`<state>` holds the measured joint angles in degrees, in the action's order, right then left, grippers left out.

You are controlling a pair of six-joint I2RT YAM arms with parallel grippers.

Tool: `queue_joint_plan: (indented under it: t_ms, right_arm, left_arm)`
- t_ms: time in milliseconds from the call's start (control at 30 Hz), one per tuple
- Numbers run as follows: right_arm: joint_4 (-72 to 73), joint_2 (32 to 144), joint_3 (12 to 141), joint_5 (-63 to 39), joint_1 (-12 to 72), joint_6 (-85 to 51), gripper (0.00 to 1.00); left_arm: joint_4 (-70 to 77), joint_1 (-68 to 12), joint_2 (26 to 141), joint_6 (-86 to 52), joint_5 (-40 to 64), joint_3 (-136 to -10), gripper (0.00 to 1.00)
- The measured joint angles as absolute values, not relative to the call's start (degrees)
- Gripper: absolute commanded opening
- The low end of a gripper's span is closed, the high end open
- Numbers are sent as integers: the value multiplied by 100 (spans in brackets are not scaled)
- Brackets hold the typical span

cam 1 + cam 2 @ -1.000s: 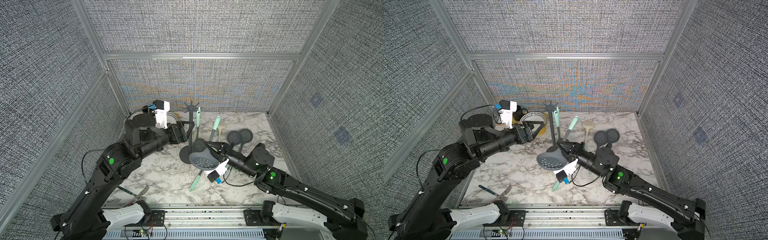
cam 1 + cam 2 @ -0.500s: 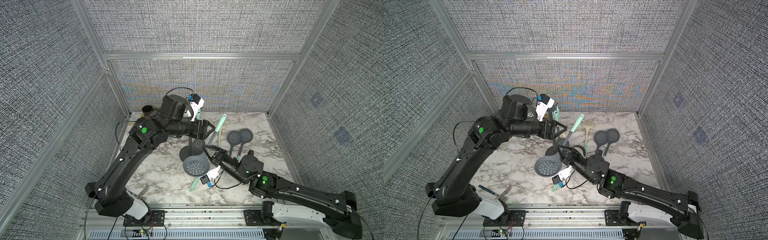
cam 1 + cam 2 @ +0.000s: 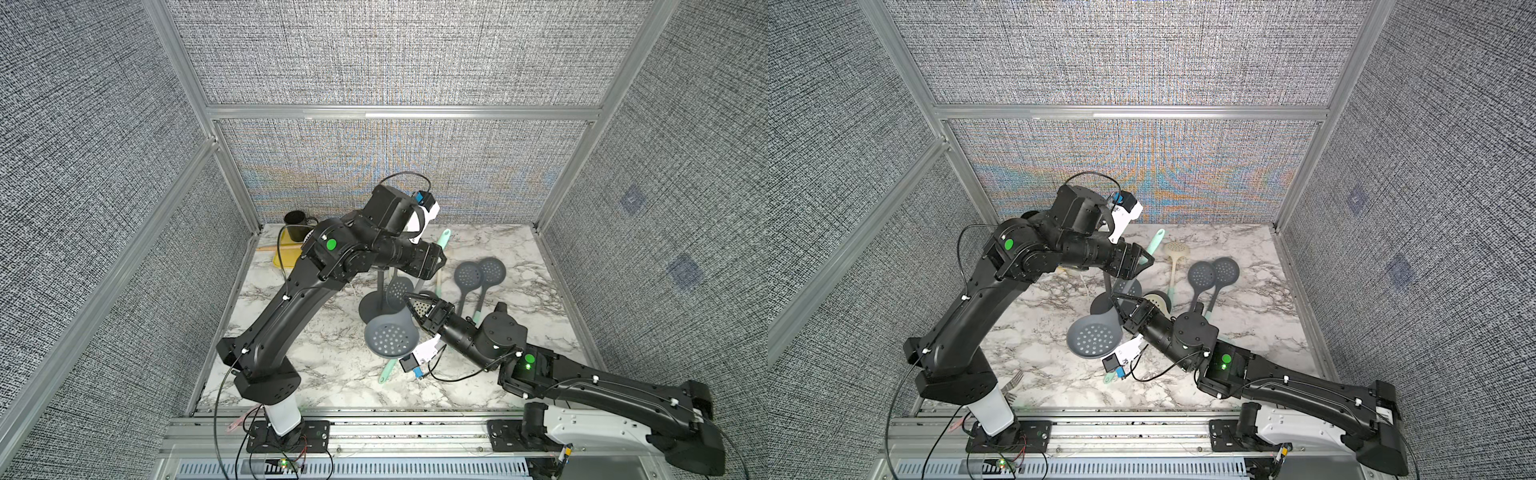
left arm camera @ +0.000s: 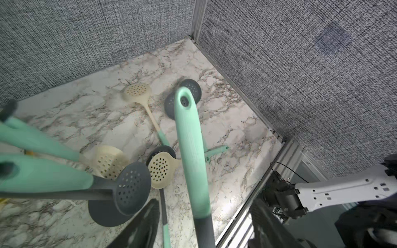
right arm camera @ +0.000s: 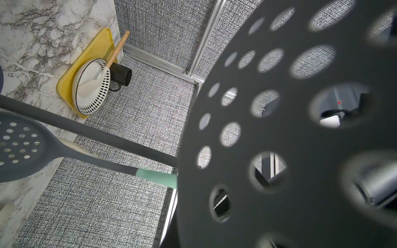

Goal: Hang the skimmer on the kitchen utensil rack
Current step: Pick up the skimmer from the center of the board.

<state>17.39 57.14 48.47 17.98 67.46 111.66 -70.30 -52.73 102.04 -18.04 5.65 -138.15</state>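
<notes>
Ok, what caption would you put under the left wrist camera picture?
A mint-handled skimmer pokes up between the left gripper's open fingers, above a cream skimmer on the marble table.

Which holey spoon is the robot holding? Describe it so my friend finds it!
On the marble table, find the kitchen utensil rack near the middle. Beside its round base, the right gripper is shut on a skimmer. Unlike the skimmers lying flat or hanging on the rack, its dark grey head juts from the gripper, mint handle slanting up.
</notes>
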Motion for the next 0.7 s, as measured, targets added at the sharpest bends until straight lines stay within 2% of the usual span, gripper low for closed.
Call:
queue_joint_plan:
  t_ms: [200, 533, 600, 700]
  right_arm:
    - [1739, 5728, 4847, 1817, 6746, 11155, 0]
    - [1717, 5763, 4873, 1900, 6748, 11148, 0]
    - [1697, 5774, 4877, 1900, 6748, 11146, 0]
    - [1688, 5802, 4877, 1907, 6748, 11155, 0]
  left_arm:
    - [-7432, -5437, 10584, -1675, 338, -14125, 58]
    - [-7728, -5614, 10750, -1584, 71, -14237, 33]
    - [-7762, -5614, 10774, -1540, -3, -14285, 26]
    - [-7778, -5616, 10787, -1667, 19, -14315, 10]
